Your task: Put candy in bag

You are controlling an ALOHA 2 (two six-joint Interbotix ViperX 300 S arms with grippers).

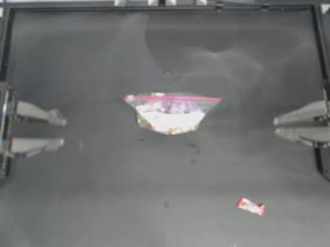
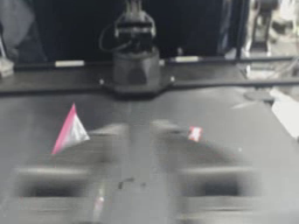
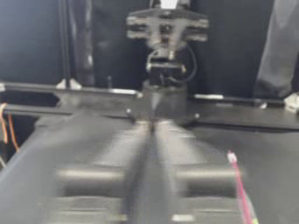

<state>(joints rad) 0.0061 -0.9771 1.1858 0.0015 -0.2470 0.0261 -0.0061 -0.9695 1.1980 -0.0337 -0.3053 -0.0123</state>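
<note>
Dark tabletop (image 1: 90,202) from above: the bag (image 1: 171,113) sat near the middle, pink-red strip along its far edge, coloured sweets showing through. The candy (image 1: 251,206) lay flat on bare tabletop, well apart from the bag, toward the near right corner. Left claw (image 1: 62,130) was parked at the left edge, jaws spread, holding nothing. Right claw (image 1: 276,126) was parked at the right edge, its jaws much closer, only a narrow gap visible.

Left wrist view: looking across the tabletop, the bag (image 2: 70,131) stood up on one side and the candy (image 2: 195,133) lay on the other, with the right arm's base beyond. Own jaws were blurred but partly open.

Right wrist view: own jaws ran nearly together, meeting at the tips, nothing between them. Only the pink strip edge of the bag (image 3: 239,186) showed at the side; candy not in view.

Judgement: the task had not started, candy untouched, pick-up step ahead. The right claw sat nearer the candy; it would need to open, reach toward the near corner, and pinch the small flat wrapper.
</note>
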